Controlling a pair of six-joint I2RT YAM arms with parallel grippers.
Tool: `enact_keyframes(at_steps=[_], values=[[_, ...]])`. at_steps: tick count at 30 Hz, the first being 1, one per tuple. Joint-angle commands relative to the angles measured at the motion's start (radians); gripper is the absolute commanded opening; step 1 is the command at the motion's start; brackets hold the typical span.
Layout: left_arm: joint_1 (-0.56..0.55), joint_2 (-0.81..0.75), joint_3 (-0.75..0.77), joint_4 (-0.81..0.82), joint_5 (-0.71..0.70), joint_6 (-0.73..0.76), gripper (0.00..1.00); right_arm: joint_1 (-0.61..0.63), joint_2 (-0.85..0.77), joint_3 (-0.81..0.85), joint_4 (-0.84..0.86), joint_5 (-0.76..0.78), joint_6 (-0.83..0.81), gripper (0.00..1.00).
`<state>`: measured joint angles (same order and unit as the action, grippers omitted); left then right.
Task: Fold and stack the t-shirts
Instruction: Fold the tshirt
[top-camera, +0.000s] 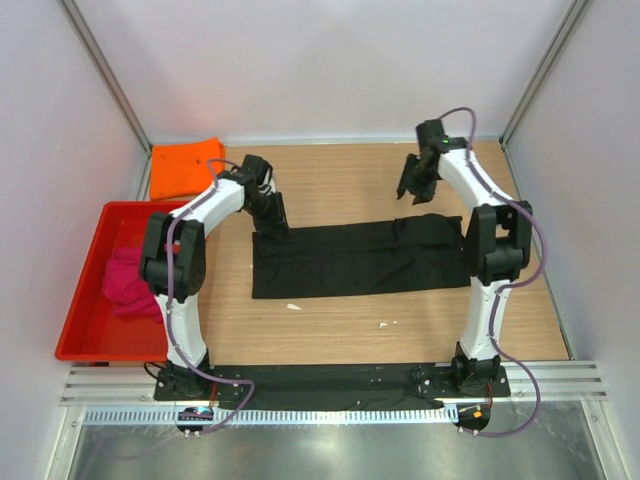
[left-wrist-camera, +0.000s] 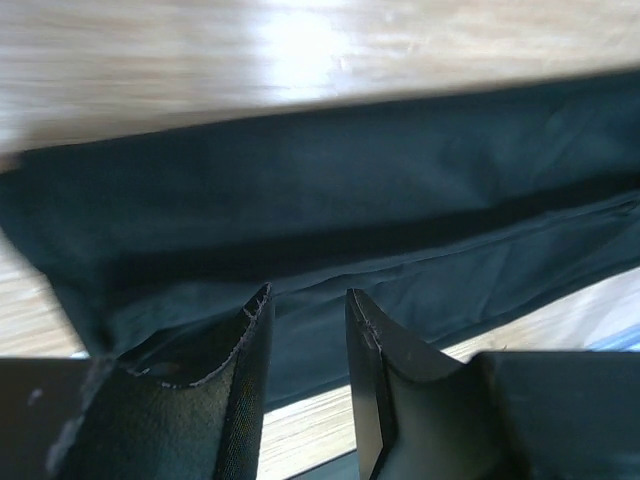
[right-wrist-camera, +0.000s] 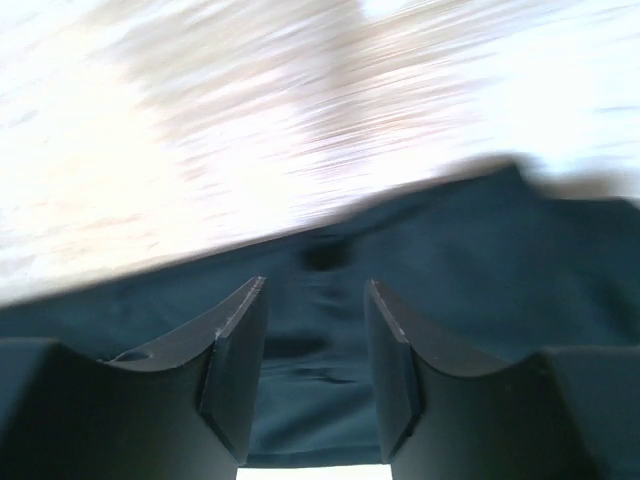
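The black t-shirt (top-camera: 360, 258) lies on the wooden table, folded into a long flat strip. My left gripper (top-camera: 275, 222) is at the strip's back left corner, open and empty. In the left wrist view (left-wrist-camera: 308, 295) the black cloth (left-wrist-camera: 330, 190) lies just past the fingertips. My right gripper (top-camera: 415, 190) hovers just behind the strip's right end, open and empty. The blurred right wrist view (right-wrist-camera: 315, 285) shows black cloth (right-wrist-camera: 460, 260) under the jaws. The orange t-shirt (top-camera: 185, 167) lies folded at the back left. The magenta-pink t-shirt (top-camera: 128, 280) is bunched in the tray.
A red plastic tray (top-camera: 85, 300) stands at the table's left edge. Two small white scraps (top-camera: 293, 306) (top-camera: 384, 324) lie on the wood in front of the black shirt. White walls close in the back and both sides.
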<state>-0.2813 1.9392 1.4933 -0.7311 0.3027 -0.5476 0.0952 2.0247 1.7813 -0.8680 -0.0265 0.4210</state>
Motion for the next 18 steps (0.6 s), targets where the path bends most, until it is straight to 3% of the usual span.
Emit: enact_keyframes(at_steps=[1, 18], values=[[-0.022, 0.026, 0.059, 0.006, 0.078, 0.015, 0.36, 0.081, 0.083, 0.067, -0.035, 0.003, 0.038, 0.50], [-0.025, 0.043, 0.019, -0.017, 0.078, 0.038, 0.33, 0.172, 0.134, 0.053, -0.109, 0.215, -0.027, 0.50]])
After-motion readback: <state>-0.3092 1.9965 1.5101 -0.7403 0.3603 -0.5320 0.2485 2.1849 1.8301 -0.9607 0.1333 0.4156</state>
